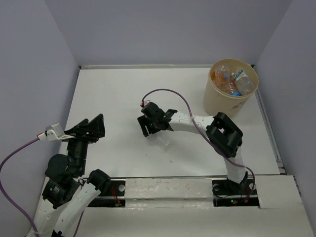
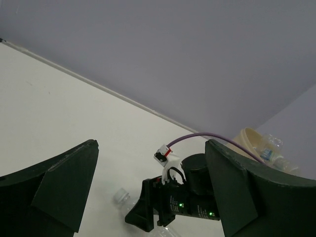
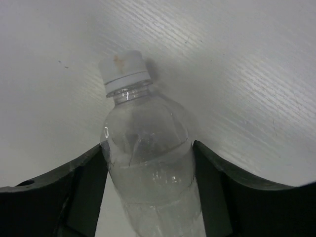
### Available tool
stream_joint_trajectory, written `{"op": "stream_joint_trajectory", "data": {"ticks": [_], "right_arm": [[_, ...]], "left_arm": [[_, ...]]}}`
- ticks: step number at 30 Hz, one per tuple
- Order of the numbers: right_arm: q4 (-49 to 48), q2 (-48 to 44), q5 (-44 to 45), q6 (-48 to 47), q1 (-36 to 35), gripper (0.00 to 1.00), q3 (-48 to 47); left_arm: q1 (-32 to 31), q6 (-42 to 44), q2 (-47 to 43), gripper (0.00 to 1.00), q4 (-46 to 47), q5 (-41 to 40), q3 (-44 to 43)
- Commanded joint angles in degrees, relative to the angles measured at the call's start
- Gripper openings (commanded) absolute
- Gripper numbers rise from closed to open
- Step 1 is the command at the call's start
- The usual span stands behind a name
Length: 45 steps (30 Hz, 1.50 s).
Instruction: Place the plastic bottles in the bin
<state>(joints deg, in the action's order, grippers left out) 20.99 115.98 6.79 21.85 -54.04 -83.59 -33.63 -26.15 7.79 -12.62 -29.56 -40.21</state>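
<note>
A clear plastic bottle [image 3: 148, 158] with a white cap lies at the middle of the white table. My right gripper [image 3: 148, 200] reaches down over it, and both fingers [image 3: 81, 192] press against its sides. In the top view this bottle [image 1: 162, 139] pokes out from under the right gripper [image 1: 148, 129]. The tan bin [image 1: 217, 101] stands at the far right and holds several bottles [image 1: 236, 81] with orange and blue labels. My left gripper [image 1: 93, 127] is open and empty at the left, well away from the bottle. Its own view shows the bottle cap [image 2: 121, 196].
Grey walls close in the table at the back and on both sides. The right arm's purple cable [image 1: 173, 94] loops above the table between the gripper and the bin. The bin's rim [image 2: 249, 137] shows behind the right arm in the left wrist view.
</note>
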Motion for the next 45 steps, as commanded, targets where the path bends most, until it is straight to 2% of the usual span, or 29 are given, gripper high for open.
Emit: {"op": "stream_joint_trajectory", "data": {"ticks": [1,2,3,8,11,12,15,17,18,20,26,33,39,45], "right_arm": [[-0.87,1.09,1.47,0.48,-0.01,0.56,-4.47],[-0.87,0.22,2.0,0.22,-0.01,0.47,-4.91],[-0.61,-0.4,2.96,-0.48,-0.01,0.43,-5.17],[0.01,-9.53,10.61,-4.53,0.86,0.41,-6.41],[-0.77,-19.28,14.81,-7.6,4.2,0.41,-7.02],[-3.82,-24.52,15.97,-10.3,5.34,0.41,-6.15],[-8.59,-31.59,17.74,-12.18,12.88,0.41,-5.62],[-18.04,-37.13,17.29,-12.96,20.07,0.41,-4.31],[-18.09,-38.54,18.08,-12.97,22.12,0.41,-3.6],[-24.58,-40.48,19.66,-13.58,27.73,0.4,-3.85],[-34.69,-36.89,27.57,-18.67,35.66,0.39,-9.39],[-41.45,-27.31,27.4,-20.79,43.93,0.38,-13.18],[-44.99,-22.56,22.06,-16.58,50.34,0.37,-9.67],[-47.97,-21.85,15.11,-12.45,51.05,0.38,-1.25]], "left_arm": [[0.49,0.93,-0.41,0.99,2.69,0.38,-0.05],[0.49,1.01,-0.5,0.99,2.6,0.38,-0.05],[0.49,0.93,-0.5,0.99,2.6,0.38,0.04],[0.49,1.02,-0.59,0.99,2.78,0.56,0.04],[0.41,0.93,-0.67,0.99,2.78,0.65,0.04],[0.49,1.01,-0.76,0.99,2.87,0.73,0.04],[0.49,1.02,-0.58,0.99,3.04,1.0,0.04],[0.58,1.02,-0.5,0.99,2.87,1.0,0.04],[0.49,1.02,-0.67,0.99,2.87,1.0,0.13],[0.58,1.02,-0.85,0.99,3.04,0.82,0.04],[0.58,1.02,-0.15,0.99,3.04,1.26,0.13],[0.58,1.19,0.12,0.99,3.04,1.08,0.04],[0.58,1.1,1.0,0.99,2.95,0.91,0.04],[1.72,1.28,1.79,0.99,3.48,1.43,0.04]]}}
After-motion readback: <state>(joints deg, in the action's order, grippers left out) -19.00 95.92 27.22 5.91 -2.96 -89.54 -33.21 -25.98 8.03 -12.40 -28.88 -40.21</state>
